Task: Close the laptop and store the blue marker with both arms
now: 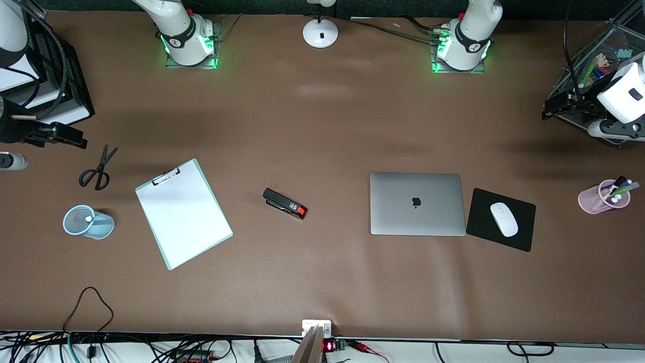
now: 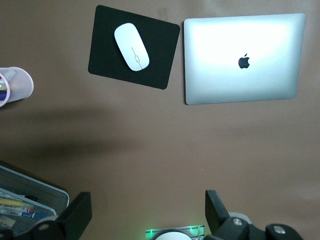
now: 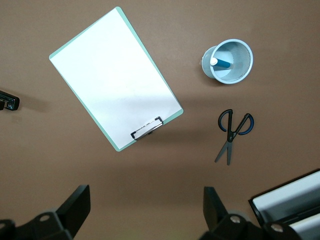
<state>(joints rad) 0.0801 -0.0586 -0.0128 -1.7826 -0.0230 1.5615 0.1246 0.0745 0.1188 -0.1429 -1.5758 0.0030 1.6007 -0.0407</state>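
Nearest the front camera lies the clipboard (image 1: 183,214); the laptop (image 1: 417,203) sits toward my left arm's end of the table, lid already down with its logo up, just beside the mouse pad (image 1: 501,219) that carries the mouse (image 1: 504,219). Blue marker (image 3: 223,63): stored upright in the blue mesh cup (image 1: 88,222), white end showing, toward my right arm's end; scissors (image 1: 98,169) lie just beside the cup, farther from the camera. Pink cup (image 1: 603,196): holds several pens. Left gripper (image 2: 150,212): released, fingers spread, empty, high over bare table near the wire rack (image 1: 594,60). Right gripper (image 3: 147,210): likewise spread and empty, over the table beside the clipboard. I judge both steps complete, with the left arm waiting and the right still moving slowly.
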